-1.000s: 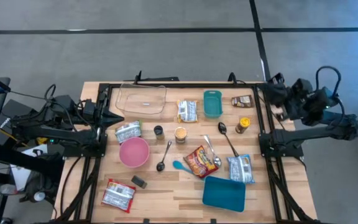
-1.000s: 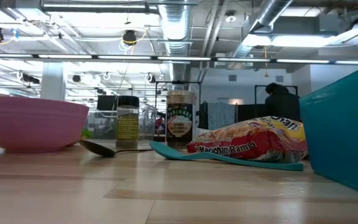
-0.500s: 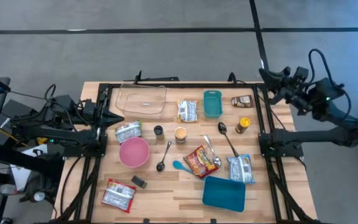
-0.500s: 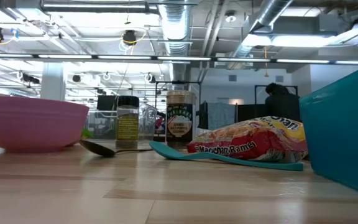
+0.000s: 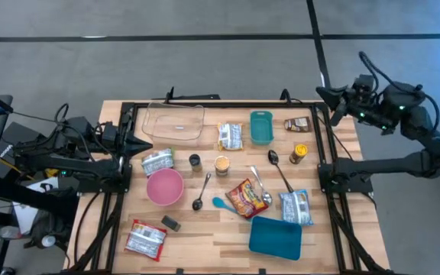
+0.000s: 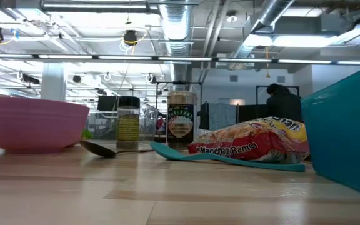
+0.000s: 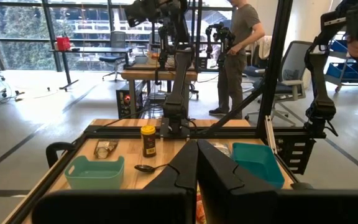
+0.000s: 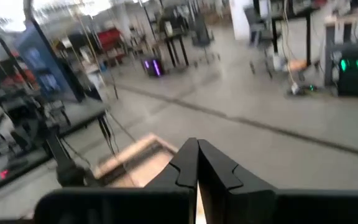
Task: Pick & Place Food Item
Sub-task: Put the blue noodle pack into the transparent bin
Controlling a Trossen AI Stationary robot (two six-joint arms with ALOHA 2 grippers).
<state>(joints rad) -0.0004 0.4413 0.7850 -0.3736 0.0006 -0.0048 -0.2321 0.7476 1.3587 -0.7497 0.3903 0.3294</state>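
A robotics lab in an open industrial hall: exposed ducts (image 6: 179, 28) and pipes run under the ceiling, more robot arm rigs (image 7: 178, 37) stand on workbenches beyond the wooden table (image 5: 228, 238), and a person (image 7: 235, 53) works near office chairs (image 7: 289, 71) on a bare concrete floor (image 5: 205, 65).

Overhead and tabletop-level cameras share the pink bowl (image 5: 164, 186); wrist views look outward, perhaps.
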